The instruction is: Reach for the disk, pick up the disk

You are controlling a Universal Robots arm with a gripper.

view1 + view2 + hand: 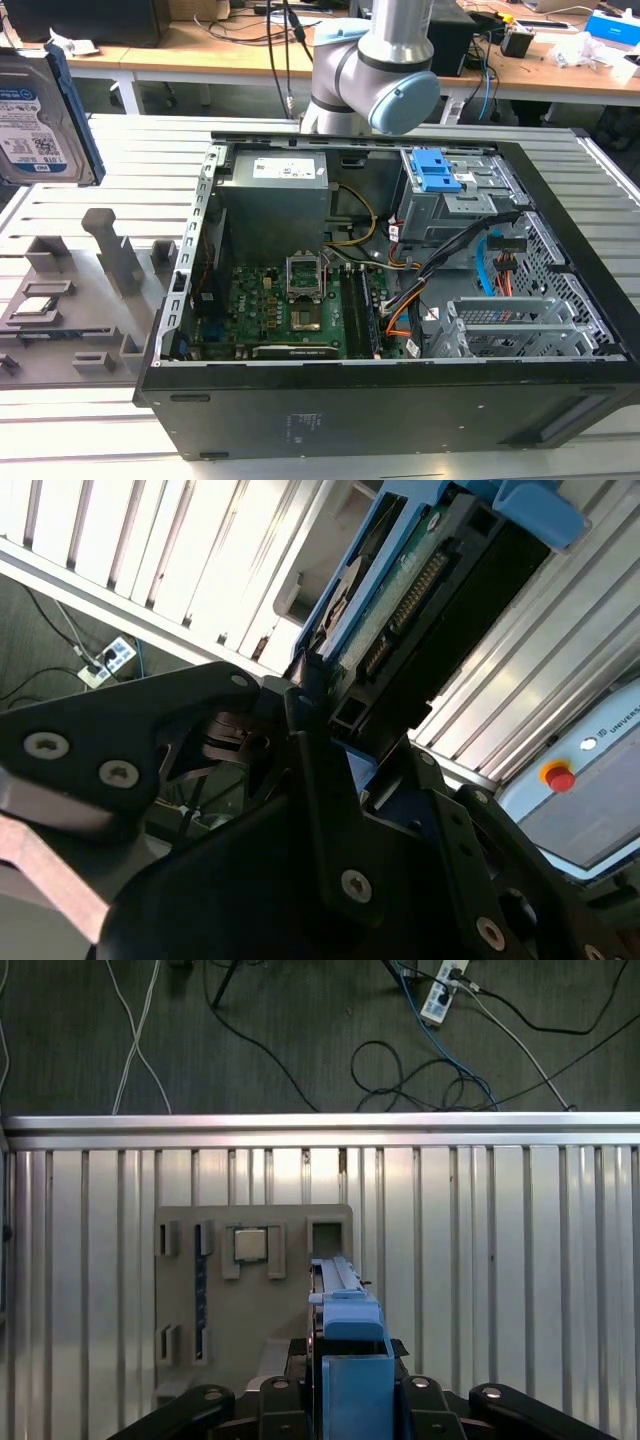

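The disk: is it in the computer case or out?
Out: the disk hangs on edge above the grey tray, beside the case, clamped in the gripper.

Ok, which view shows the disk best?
The exterior view: the disk faces it, label showing. The second wrist view shows its circuit-board side; the first wrist view, its blue-railed edge.

surface: slatted metal table (140, 160) | on it: open computer case (350, 415), grey fixture plate (92, 335)

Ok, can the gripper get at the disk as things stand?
Yes, it seems to have it: in the first wrist view the disk sits between the gripper's jaws above the grey fixture tray, and in the exterior view the disk hangs clear of the computer case.
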